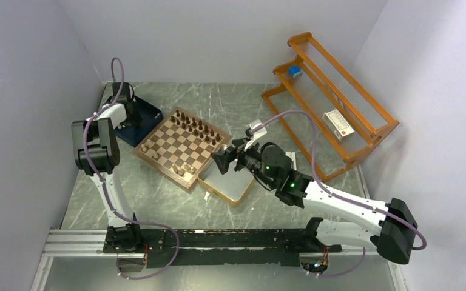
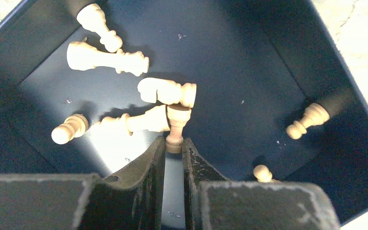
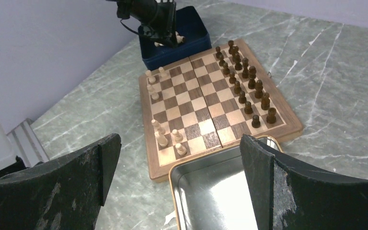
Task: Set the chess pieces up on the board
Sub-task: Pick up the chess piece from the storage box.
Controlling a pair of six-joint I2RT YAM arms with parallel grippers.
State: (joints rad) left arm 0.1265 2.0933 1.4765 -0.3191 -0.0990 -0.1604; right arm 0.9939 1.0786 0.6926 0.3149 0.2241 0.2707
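Top: board (image 1: pixel 181 147) at centre of table (image 1: pixel 158 203), dark chess pieces (image 1: pixel 197 126) lining its far edge; right gripper (image 1: pixel 220 162) over silver tin (image 1: pixel 236 185).
Left wrist: left gripper (image 2: pixel 174 146) nearly closed around pale piece (image 2: pixel 176 125) in navy tray (image 2: pixel 249 72), pinch unclear.
Right wrist: right gripper spread wide.

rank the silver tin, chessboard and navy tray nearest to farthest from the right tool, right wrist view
1. silver tin, directly below the right tool, near edge
2. chessboard, just beyond the tin, centre
3. navy tray, behind the board, top of view
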